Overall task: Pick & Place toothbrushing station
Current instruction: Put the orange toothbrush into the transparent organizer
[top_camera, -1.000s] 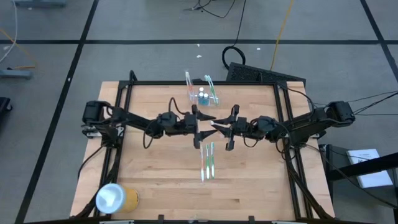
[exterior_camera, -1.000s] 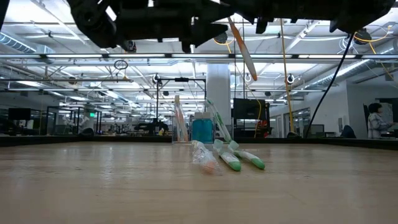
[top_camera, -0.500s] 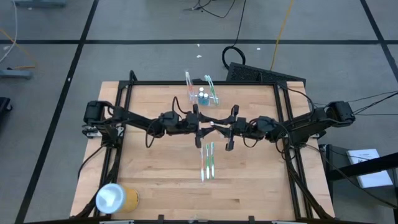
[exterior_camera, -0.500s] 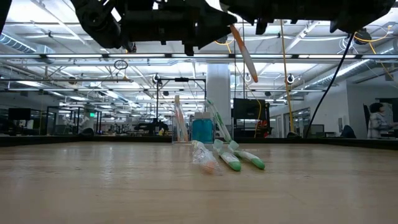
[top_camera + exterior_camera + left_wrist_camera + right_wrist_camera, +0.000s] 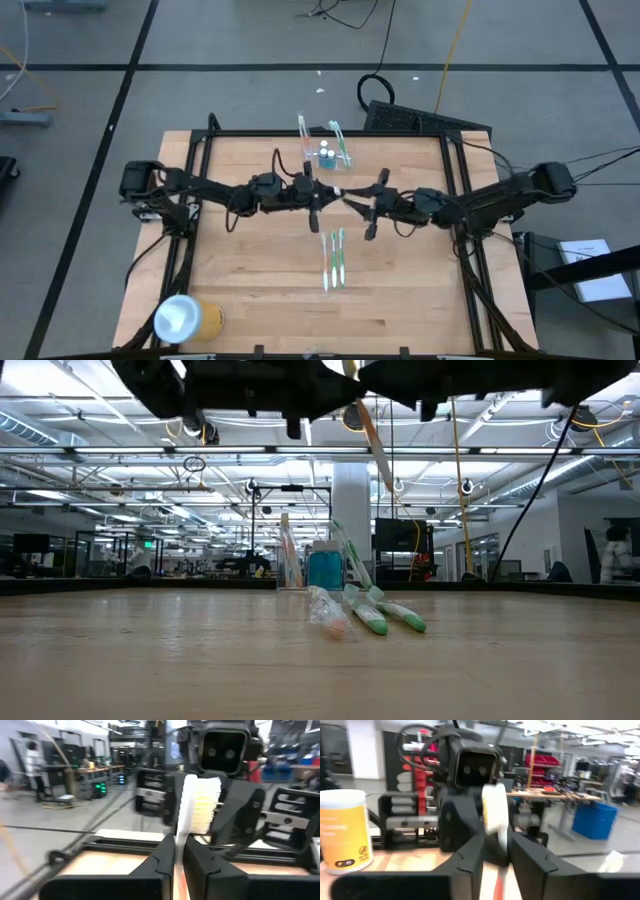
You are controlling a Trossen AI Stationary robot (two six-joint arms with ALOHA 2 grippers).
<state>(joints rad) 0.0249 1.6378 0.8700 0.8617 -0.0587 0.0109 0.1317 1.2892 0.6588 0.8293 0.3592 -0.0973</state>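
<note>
High over the table's middle, my two grippers face each other with a white toothbrush between them. Its bristled head is up and its orange handle slants down. My left gripper is shut on it. My right gripper has its fingers a little apart on either side of the brush's head. The see-through toothbrushing station stands on the table near the far edge, with brushes upright in it. My left gripper pinches the toothbrush's neck just below the head between its two fingers. They come level from the table's left and lie across the brush. The brush stands nearly upright, head up, lifted clear of the table. My right gripper: whether its fingers touch the brush, I cannot tell.
Loose green and clear toothbrushes lie on the table below the grippers, toward the near edge. A yellow cylinder with a white round end stands at the near left corner. A black frame borders the table.
My left gripper has shut from wide open onto the toothbrush held up between the two arms. The brush has shifted slightly left and stays clear of the table.
</note>
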